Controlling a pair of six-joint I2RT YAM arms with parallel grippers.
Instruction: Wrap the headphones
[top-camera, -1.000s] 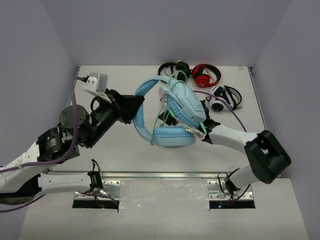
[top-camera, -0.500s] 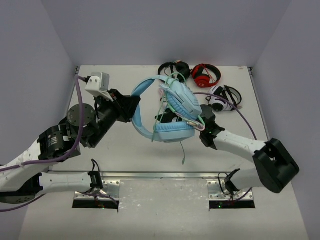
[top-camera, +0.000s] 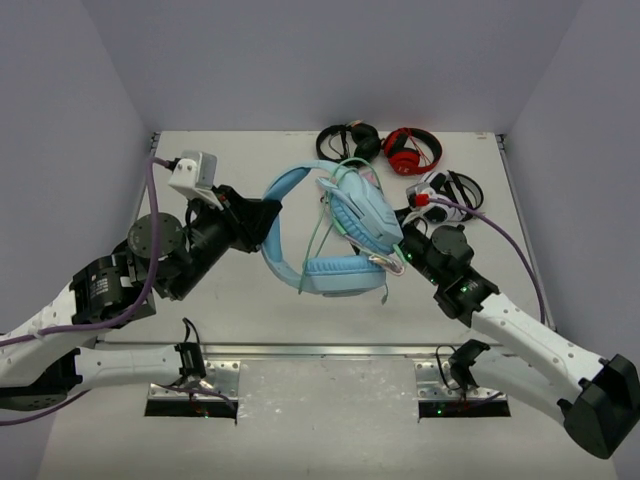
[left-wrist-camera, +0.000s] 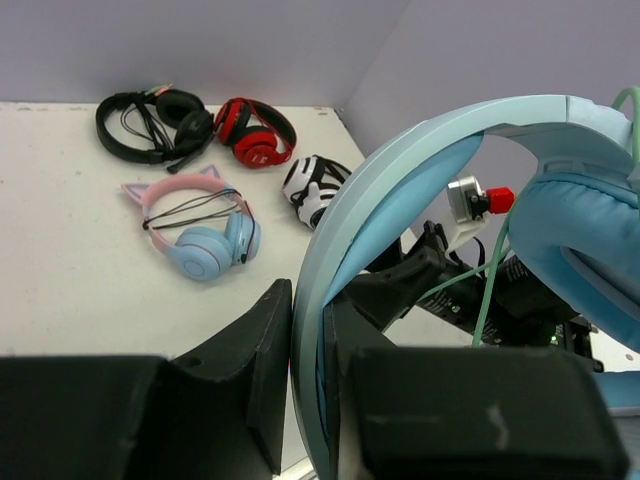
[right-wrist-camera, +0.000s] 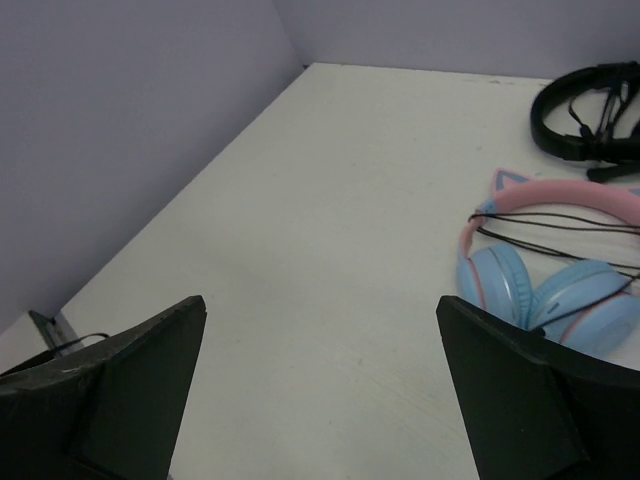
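The headphones (top-camera: 300, 262) hang in the middle of the table (top-camera: 470, 160), held up by their wide, smooth blue headband. The left gripper (left-wrist-camera: 308, 305) is clamped on that band. In the left wrist view its black, blocky fingers (left-wrist-camera: 250, 380) press on both faces of the curved band. The two padded cups sit to the right of the grip, one facing up with a ridged, oval cushion (top-camera: 365, 215) and one nearer and lower (top-camera: 340, 272). Whether the lower cup touches the table cannot be told. The thin pale green cable (top-camera: 318, 235) runs in loose loops across the cups, and strands trail off the near side.

The right gripper (right-wrist-camera: 320, 310) is spread wide with nothing between its dark wedge-shaped fingers. It sits just right of the cups in the top view, with matte white tabletop under it.

Other sets lie on the far part of the table. These are a pink-and-blue cat-ear pair (left-wrist-camera: 195, 225) with round glossy cups, a black pair (top-camera: 350, 138), a red pair (top-camera: 410, 150) and a white-and-black pair (top-camera: 445, 195). All lie flat with thin dark cords over them.
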